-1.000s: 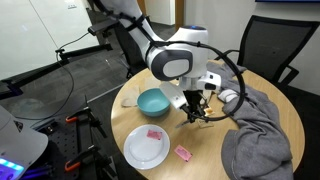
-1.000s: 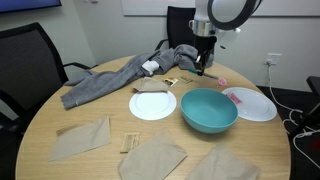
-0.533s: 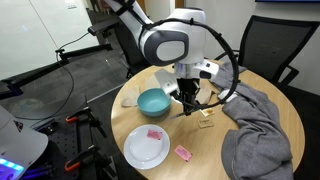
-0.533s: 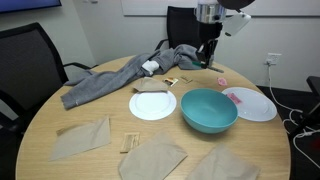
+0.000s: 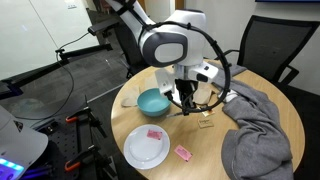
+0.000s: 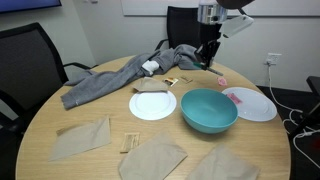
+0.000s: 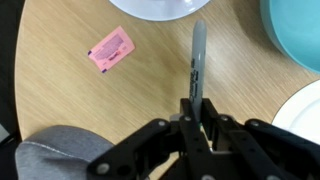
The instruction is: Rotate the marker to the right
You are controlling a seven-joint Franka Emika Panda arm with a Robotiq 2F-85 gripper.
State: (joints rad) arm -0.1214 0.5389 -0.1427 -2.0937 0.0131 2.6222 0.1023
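Observation:
The marker (image 7: pixel 198 58) is a thin grey stick with a lighter tip. In the wrist view it points away from my gripper (image 7: pixel 196 108) over the wooden table. The gripper is shut on the marker's near end. In both exterior views the gripper (image 5: pixel 186 104) (image 6: pixel 205 61) points down beside the teal bowl (image 5: pixel 152 101), and the marker itself shows as a thin stick jutting out sideways. I cannot tell whether its tip touches the table.
The teal bowl (image 6: pixel 209 110) (image 7: pixel 296 30) sits close by. White plates (image 5: pixel 147 148) (image 6: pixel 153 104) (image 6: pixel 251 102) lie on the round table. There are two pink packets (image 7: pixel 109 49), a grey cloth (image 5: pixel 255 135) (image 6: pixel 108 82) and brown napkins (image 6: pixel 82 138).
My gripper has risen a little and shifted toward the teal bowl, turning at the wrist, with the marker still in it. In the last half second it barely moved.

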